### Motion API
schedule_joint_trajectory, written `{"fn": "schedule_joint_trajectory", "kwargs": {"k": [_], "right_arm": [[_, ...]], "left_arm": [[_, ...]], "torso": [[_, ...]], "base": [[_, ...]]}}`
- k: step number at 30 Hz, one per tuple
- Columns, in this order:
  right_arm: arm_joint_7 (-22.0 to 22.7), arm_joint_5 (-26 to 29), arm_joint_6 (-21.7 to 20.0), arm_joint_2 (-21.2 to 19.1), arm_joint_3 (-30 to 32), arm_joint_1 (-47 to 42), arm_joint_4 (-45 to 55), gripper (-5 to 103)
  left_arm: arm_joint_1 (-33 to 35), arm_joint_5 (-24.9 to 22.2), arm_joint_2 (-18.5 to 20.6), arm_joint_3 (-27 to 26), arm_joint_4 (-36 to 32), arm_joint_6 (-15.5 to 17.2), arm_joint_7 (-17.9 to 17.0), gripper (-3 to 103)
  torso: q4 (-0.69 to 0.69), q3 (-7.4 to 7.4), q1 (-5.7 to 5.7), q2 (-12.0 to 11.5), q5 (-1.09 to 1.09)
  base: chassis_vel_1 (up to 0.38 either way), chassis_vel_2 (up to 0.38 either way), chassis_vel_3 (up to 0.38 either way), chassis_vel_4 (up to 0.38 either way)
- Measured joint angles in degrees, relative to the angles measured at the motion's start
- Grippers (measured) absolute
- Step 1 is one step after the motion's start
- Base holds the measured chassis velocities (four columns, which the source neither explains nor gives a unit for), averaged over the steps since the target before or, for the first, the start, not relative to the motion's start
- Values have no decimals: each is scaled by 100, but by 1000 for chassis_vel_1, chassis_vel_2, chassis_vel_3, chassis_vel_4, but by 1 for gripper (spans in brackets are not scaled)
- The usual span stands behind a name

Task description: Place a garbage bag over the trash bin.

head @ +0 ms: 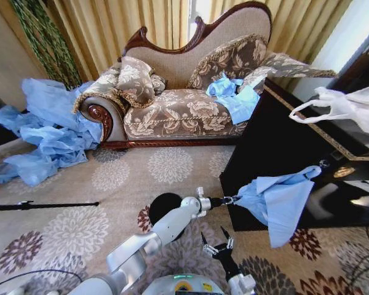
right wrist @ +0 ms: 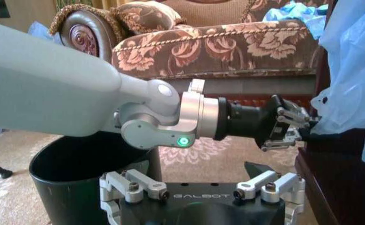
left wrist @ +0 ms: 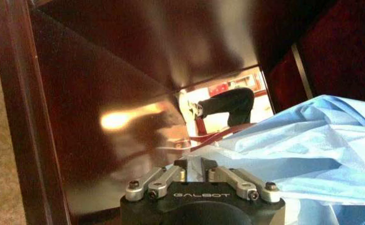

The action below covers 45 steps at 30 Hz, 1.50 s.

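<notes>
The garbage bag (head: 277, 206), light blue and crinkly, hangs down the front of a dark glossy cabinet (head: 277, 132). My left gripper (head: 232, 200) reaches across from the left and is shut on the bag's near edge. In the left wrist view its fingertips (left wrist: 195, 165) pinch the bag (left wrist: 307, 150) in front of the cabinet side. The black trash bin (head: 162, 206) stands on the carpet, partly hidden behind my left forearm. My right gripper (head: 214, 237) waits low at the front, open and holding nothing. The right wrist view shows the bin (right wrist: 70, 176), the left gripper (right wrist: 294, 129) and the bag (right wrist: 351, 70).
A patterned sofa (head: 178, 110) stands behind, with blue plastic (head: 234, 95) on its seat. A big heap of blue sheeting (head: 49, 129) lies at the left. A white handled bag (head: 347, 107) rests on the cabinet. A black rod (head: 43, 206) lies on the carpet.
</notes>
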Motion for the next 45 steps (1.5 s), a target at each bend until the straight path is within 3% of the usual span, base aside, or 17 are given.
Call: {"fn": "schedule_joint_trajectory", "kwargs": {"k": [5, 9, 14, 15, 17, 18, 19, 23, 24, 27, 29, 32, 34, 38, 39, 41, 45], "right_arm": [[3, 4, 0, -37, -9, -5, 5, 100], [7, 5, 1, -52, -21, -8, 5, 100], [10, 5, 1, -44, -66, 17, 5, 100], [10, 5, 1, -44, -66, 17, 5, 100], [11, 5, 1, -24, -99, 29, 13, 100], [11, 3, 1, -12, -129, 36, 18, 100], [11, 3, 1, -12, -129, 36, 18, 100], [6, -31, 12, 14, -244, 49, 27, 100], [6, -31, 12, 14, -244, 49, 27, 100], [-2, -39, 25, 25, -297, 36, 93, 100], [-7, -40, 35, 25, -302, 27, 111, 100], [-55, -40, 93, 28, -301, -34, 184, 100], [-77, -40, 113, 27, -298, -55, 203, 100], [-165, -40, 206, 21, -284, -126, 239, 100], [-165, -40, 206, 21, -284, -126, 239, 100], [-207, -38, 243, 18, -286, -154, 251, 100], [-232, -46, 274, 22, -333, -163, 253, 100]], "left_arm": [[0, 140, 0, -43, 36, -66, 150, 2], [43, 204, 1, -72, -54, -88, 95, 0], [258, 455, 5, -7, -875, 89, -692, 0], [258, 455, 5, -7, -875, 89, -692, 0], [336, 580, 142, 38, -1387, 285, -1236, 0], [382, 673, 352, 44, -1709, 432, -1680, 0], [382, 673, 352, 44, -1709, 432, -1680, 0], [564, 683, 1079, -140, -2681, 932, -2704, 0], [564, 683, 1079, -140, -2681, 932, -2704, 0], [747, 455, 1586, -406, -3558, 1352, -3395, 0], [799, 393, 1712, -473, -3804, 1416, -3529, 0], [1030, 112, 2259, -844, -4837, 1721, -4193, 0], [1102, 54, 2391, -953, -5058, 1743, -4348, 0], [1568, -57, 3104, -1424, -5812, 1765, -4668, 0], [1568, -57, 3104, -1424, -5812, 1765, -4668, 0], [1966, -35, 3594, -1746, -6101, 1770, -4724, 0], [2486, -2, 4053, -2279, -6443, 1765, -4619, 0]], "torso": [[0, 0, 0, 0, 0], [0, 0, 0, 0, 0], [0, 0, 0, 0, 0], [0, 0, 0, 0, 0], [-7, -1, 0, 0, -2], [-2, 0, 0, 0, 0], [-2, 0, 0, 0, 0], [2, 0, 0, 0, -1], [2, 0, 0, 0, -1], [1, 0, 0, 0, -2], [1, 0, 0, 0, -2], [-2, 0, 0, -1, -2], [-1, 0, 0, -1, -3], [-2, 0, 0, -1, -3], [-2, 0, 0, -1, -3], [2, 0, 0, -1, -1], [0, 0, 0, -1, 0]], "base": [[0, 0, 0, 0], [0, 0, 0, 0], [0, 0, 0, 0], [0, 0, 0, 0], [0, 0, 0, 0], [0, 0, 0, 0], [0, 0, 0, 0], [0, 0, 0, 0], [0, 0, 0, 0], [0, 0, 0, 0], [0, 0, 0, 0], [0, 0, 0, 0], [0, 0, 0, 0], [0, 0, 0, 0], [0, 0, 0, 0], [0, 0, 0, 0], [0, 0, 0, 0]]}}
